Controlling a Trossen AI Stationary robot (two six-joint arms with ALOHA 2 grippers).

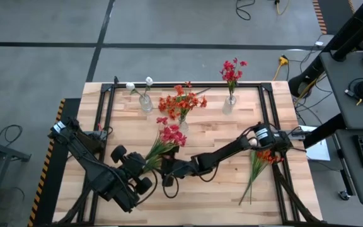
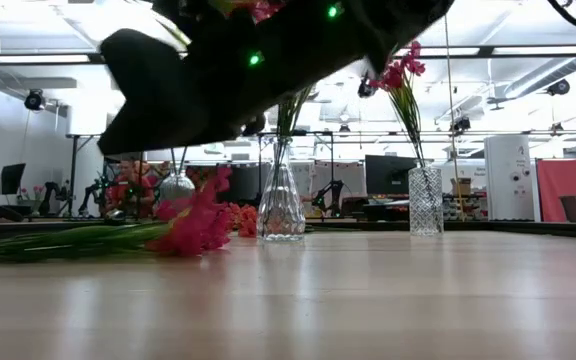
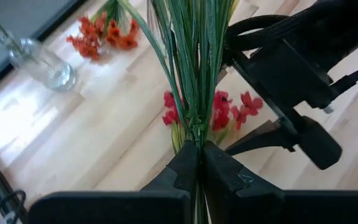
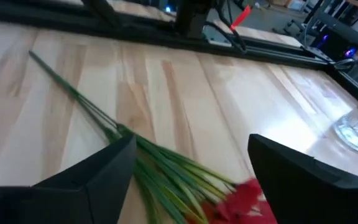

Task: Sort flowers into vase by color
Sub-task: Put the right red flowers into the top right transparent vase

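Note:
My left gripper (image 3: 197, 149), at the table's near left (image 1: 145, 165), is shut on a red flower (image 1: 171, 136). Its green stems (image 3: 194, 74) fan out past the fingertips. A second red flower (image 4: 166, 171) lies flat on the table (image 2: 198, 225), its thin stem end (image 4: 33, 56) free. My right gripper (image 4: 191, 162) hangs open just above it, one finger on each side of its blooms, touching nothing; the high view shows my right gripper (image 1: 167, 173) beside the left one. Three glass vases stand at the back: white blooms (image 1: 145, 103), orange (image 1: 183, 123), red (image 1: 229, 104). My left gripper pinches the red flower's bundle of green stems (image 3: 197, 134) between its two fingers. The fingers slant downward, and the stems run on out past the fingertips, roughly along them. The flower is lifted; its blooms (image 2: 258, 8) show high above the table in the low view.
Another flower with orange-red blooms (image 1: 263, 156) lies at the table's right under the right arm, with its stems (image 1: 249, 186) pointing toward the near edge. A black frame (image 1: 188, 84) borders the table. Bare wood lies in the near middle (image 1: 213, 195).

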